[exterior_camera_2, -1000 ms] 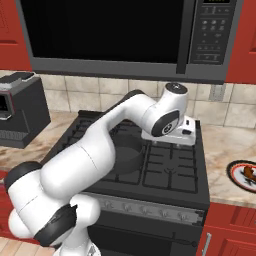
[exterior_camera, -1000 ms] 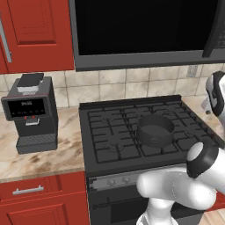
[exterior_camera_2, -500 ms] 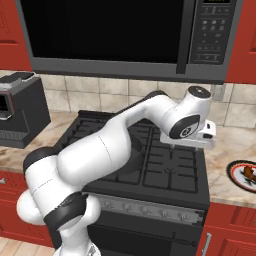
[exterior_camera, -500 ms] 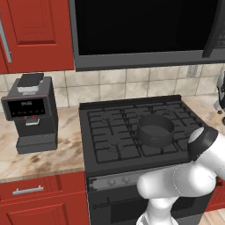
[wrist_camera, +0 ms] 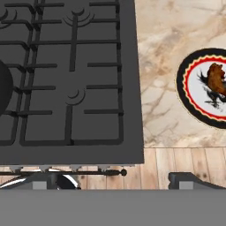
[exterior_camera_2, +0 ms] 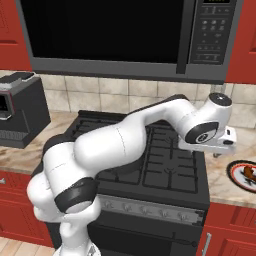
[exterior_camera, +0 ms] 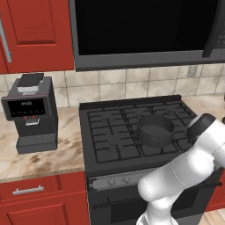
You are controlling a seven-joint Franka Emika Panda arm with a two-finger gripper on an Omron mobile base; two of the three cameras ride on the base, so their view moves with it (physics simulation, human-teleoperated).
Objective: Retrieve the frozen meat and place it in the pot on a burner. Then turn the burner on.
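Here, line by line:
Hidden: the gripper's finger tips cannot be made out in the hand view; in the right base view the hand [exterior_camera_2: 220, 145] shows side-on past the stove's right edge, its fingers too small to tell apart.
Cut off: the pot [exterior_camera: 154, 129] is whole in the left base view, but in the hand view only a dark curved sliver of it shows at the left edge [wrist_camera: 4, 95]; the arm hides it in the right base view.
Hard to read: the frozen meat [wrist_camera: 217, 79] is a small red-brown lump on a round plate [wrist_camera: 194, 106] with a black and red rim, partly cut by the right edge of the hand view.
Meat's place: on that plate, on the marble counter [wrist_camera: 163, 66] right of the stove [exterior_camera: 118, 132], well apart from the pot.
Pot's place: on the middle burner grate.
Arm: stretched across the stove to the right, wrist level above the stove's right edge.
Gripper: jaws spread wide, holding nothing.
Left counter: a coffee machine [exterior_camera: 31, 112].
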